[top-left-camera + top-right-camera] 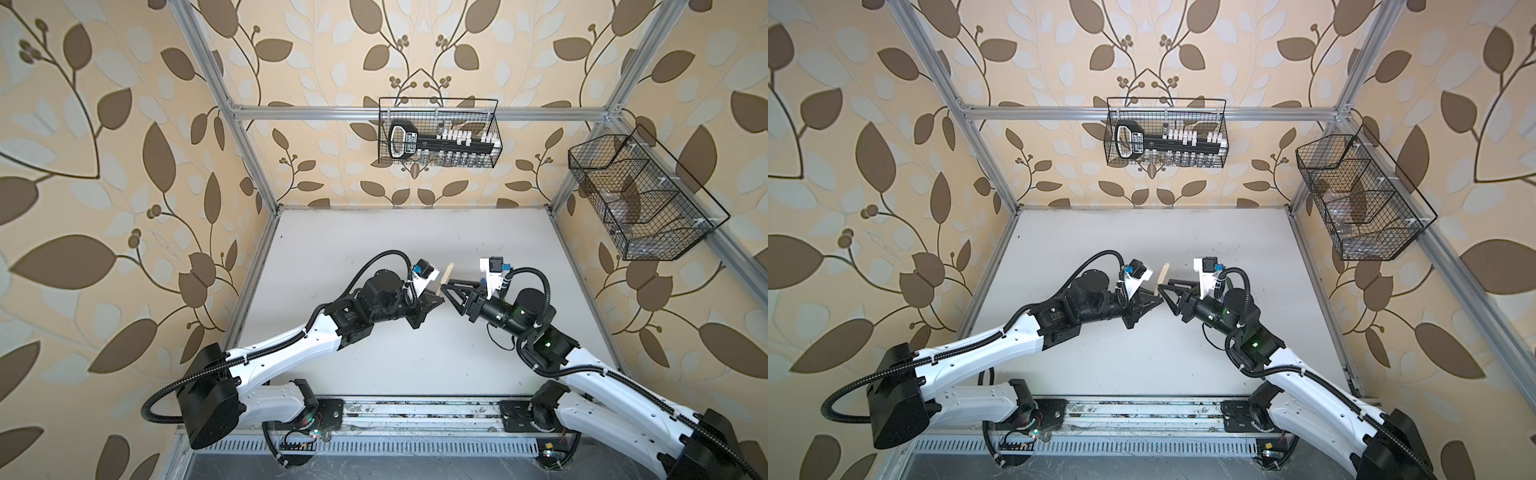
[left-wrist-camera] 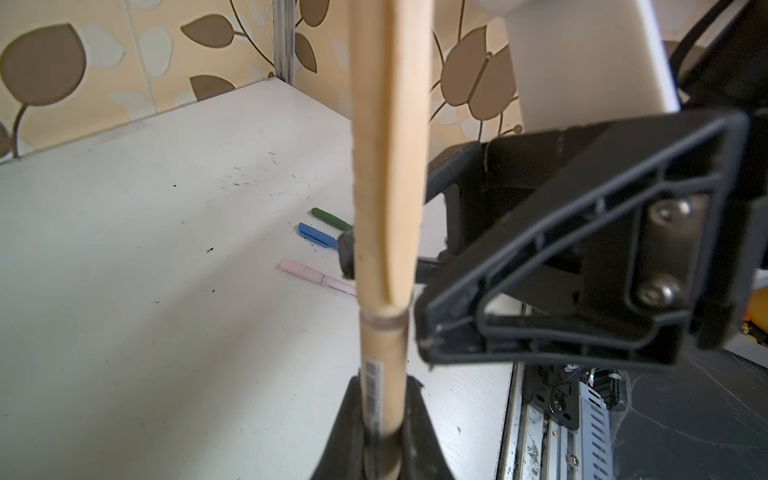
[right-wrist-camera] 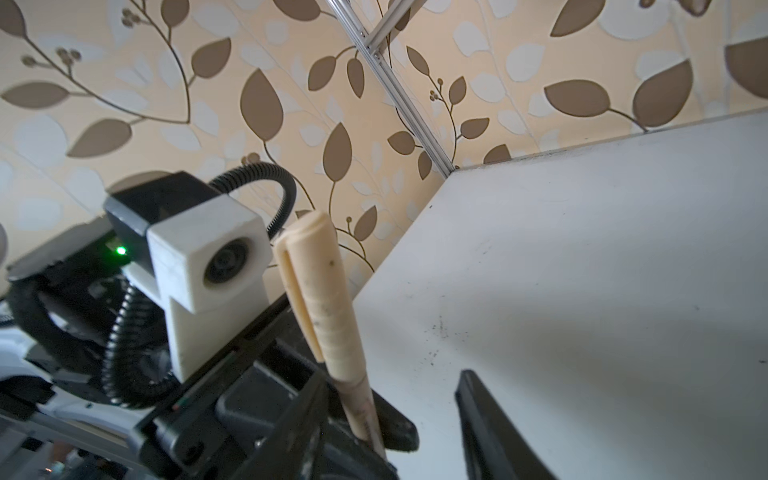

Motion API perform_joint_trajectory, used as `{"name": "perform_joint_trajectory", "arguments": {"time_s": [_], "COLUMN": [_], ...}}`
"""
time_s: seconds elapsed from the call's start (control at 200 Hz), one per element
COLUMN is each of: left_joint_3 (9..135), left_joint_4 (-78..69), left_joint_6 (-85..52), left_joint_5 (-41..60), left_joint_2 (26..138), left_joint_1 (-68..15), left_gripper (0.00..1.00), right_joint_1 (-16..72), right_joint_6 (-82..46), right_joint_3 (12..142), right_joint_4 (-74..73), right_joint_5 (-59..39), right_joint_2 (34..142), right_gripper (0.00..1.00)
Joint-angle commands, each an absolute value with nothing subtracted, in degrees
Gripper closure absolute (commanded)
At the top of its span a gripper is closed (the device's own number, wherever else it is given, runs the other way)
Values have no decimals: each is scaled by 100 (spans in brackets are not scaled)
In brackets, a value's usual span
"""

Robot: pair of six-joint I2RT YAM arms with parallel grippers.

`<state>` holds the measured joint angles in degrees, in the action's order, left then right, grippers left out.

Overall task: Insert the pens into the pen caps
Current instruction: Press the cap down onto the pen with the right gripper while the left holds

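Plainly, in the left wrist view, the left end effector (image 2: 380,440) is clamped tight on the lower barrel of the tan pen (image 2: 381,370). The pen stands straight out from it with the tan cap (image 2: 390,166) seated. The right end effector (image 2: 383,295) stands spread, one jaw on either side of the cap's base, gripping nothing. The green pen (image 2: 330,218), blue pen (image 2: 316,235) and pink pen (image 2: 316,279) lie on the surface (image 2: 145,291) beyond. In the right wrist view, the capped pen stands well apart from one finger (image 3: 494,424) and close to the opposite one. In both top views, the end effectors meet at the pen.
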<state>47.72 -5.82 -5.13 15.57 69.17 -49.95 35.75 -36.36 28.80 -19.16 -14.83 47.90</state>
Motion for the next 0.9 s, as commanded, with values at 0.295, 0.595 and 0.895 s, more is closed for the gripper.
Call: {"name": "perform_joint_trajectory", "arguments": {"time_s": [0.295, 0.595, 0.895], "left_joint_3": [4931, 4913, 4960], "left_joint_4": [-773, -773, -758], "left_joint_6": [-436, -464, -448], "left_joint_5": [1731, 1738, 1767], "left_joint_2": [6807, 6807, 6836], "left_joint_1": [-5038, -5044, -5036], "left_gripper": [100, 100, 100], "right_joint_1": [2396, 2395, 2440], "right_joint_6": [-3444, -3298, -3332], "right_joint_3": [4068, 4517, 4544], "right_joint_4": [-1248, -1164, -1293], "right_joint_5": [-3465, -3762, -3944], "right_joint_2": [5277, 5718, 5827], "right_gripper": [43, 44, 48]}}
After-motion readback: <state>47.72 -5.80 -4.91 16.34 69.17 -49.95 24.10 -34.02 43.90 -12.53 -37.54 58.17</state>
